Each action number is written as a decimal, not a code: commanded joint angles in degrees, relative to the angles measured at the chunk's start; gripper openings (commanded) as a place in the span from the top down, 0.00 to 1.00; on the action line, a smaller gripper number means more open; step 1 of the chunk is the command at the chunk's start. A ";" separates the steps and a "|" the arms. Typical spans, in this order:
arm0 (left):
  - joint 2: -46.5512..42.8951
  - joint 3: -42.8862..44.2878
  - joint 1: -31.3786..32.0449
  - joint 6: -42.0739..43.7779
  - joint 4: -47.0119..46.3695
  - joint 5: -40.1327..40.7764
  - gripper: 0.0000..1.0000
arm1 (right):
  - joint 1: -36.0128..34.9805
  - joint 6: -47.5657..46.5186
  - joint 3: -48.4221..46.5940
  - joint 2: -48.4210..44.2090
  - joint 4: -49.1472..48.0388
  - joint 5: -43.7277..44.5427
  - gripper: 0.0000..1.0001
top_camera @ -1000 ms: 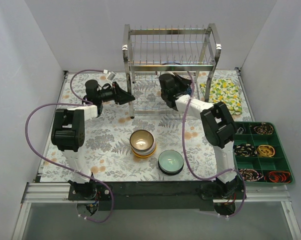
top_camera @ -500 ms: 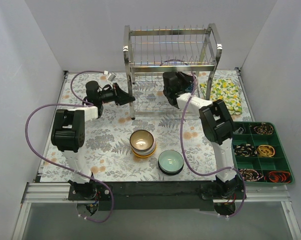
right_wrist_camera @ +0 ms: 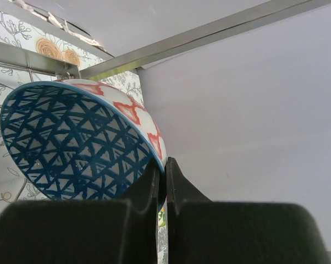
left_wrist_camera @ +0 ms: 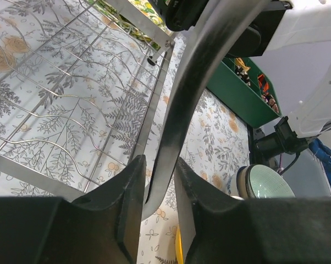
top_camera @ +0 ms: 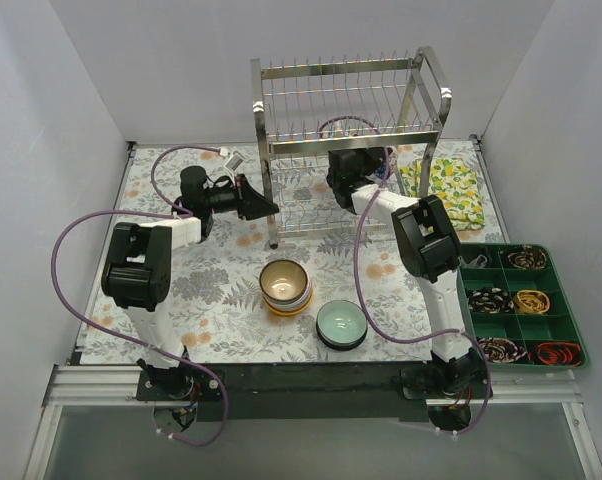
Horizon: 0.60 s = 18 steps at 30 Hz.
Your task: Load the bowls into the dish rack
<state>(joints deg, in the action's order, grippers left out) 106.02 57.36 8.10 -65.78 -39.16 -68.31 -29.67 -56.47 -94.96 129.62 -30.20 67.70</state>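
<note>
Pinching the rim of a blue-patterned bowl, the right hand has both fingers pressed together on the thin ceramic edge. The bowl is tipped up on its side, its lattice-painted inside facing the wrist camera. It hangs under the upper tier of the dish rack, over the lower tier's wires on the far right. Whether it touches a wire, I cannot tell.

The left hand is clamped on the rack's near left post, bracing the frame. Nearer on the tabletop stands a stack topped by a brown-glazed bowl. Just right of it and nearer, a pale green bowl sits nested in a dark one.

The step in hand looks like seating this first bowl. It would go best with the bowl held on edge and lowered slowly, so its rim slips between two upright prongs rather than landing on top of one. The fingers should part only once the wires carry the weight, since a rim grip this narrow could let the bowl swing. The left hand's hold should stop the light rack from sliding under the push.
</note>
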 commanded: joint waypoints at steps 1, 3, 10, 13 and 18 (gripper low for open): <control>-3.10 -1.20 0.78 1.70 2.59 0.11 0.71 | 1.72 -0.57 -4.36 0.71 -5.84 1.47 0.99; -3.10 -0.94 0.78 2.23 3.73 0.63 0.68 | 2.16 -0.57 -4.97 1.51 -5.93 1.56 0.99; -2.75 0.12 0.78 4.43 7.78 0.81 0.66 | 3.39 -1.97 -10.67 7.55 -5.93 4.09 0.99; -2.22 0.29 0.78 4.17 7.87 0.90 0.65 | 3.92 -5.22 -18.23 12.84 -6.02 7.35 0.99; -1.78 0.64 0.69 4.69 8.30 0.81 0.64 | 3.57 -5.67 -16.49 12.85 -6.10 7.79 0.99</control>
<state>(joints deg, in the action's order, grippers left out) 106.02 56.73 8.75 -62.76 -31.70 -67.48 -27.00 -60.42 -110.54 142.23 -33.17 71.57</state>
